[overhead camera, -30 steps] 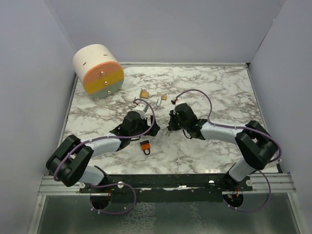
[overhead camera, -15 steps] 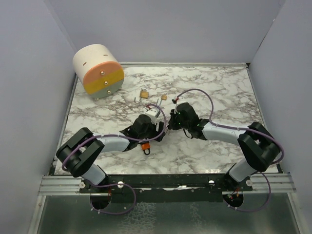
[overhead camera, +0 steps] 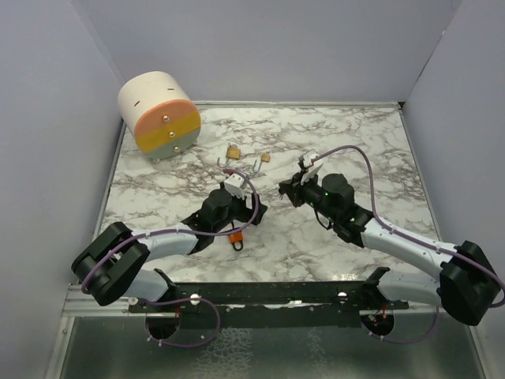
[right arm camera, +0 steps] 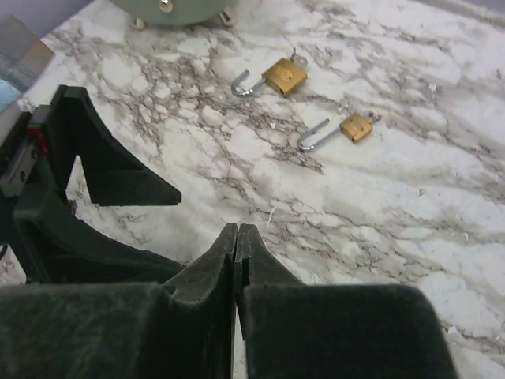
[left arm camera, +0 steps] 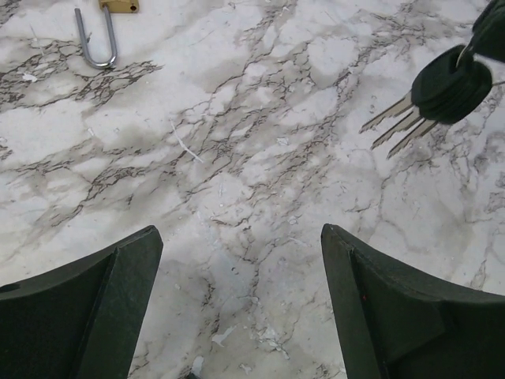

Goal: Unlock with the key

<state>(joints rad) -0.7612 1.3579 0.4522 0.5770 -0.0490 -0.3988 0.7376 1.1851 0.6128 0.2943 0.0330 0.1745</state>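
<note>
With keys (left arm camera: 442,79) held in the closed right gripper (overhead camera: 289,189), the orange padlock (overhead camera: 235,237) must be grasped by the open left gripper (left arm camera: 238,233).

Plain pale grey walls (overhead camera: 47,118) close in three sides of a white, grey-veined marble table (overhead camera: 355,134), with a metal rail (overhead camera: 95,300) along its near edge.

A robotics lab test cell — plain grey walls (overhead camera: 47,158) ahead of and beside the left gripper (left arm camera: 238,237) and right gripper (right arm camera: 237,230), marble-print table (overhead camera: 363,134) beneath, metal mounting rail (overhead camera: 268,294) behind.
</note>
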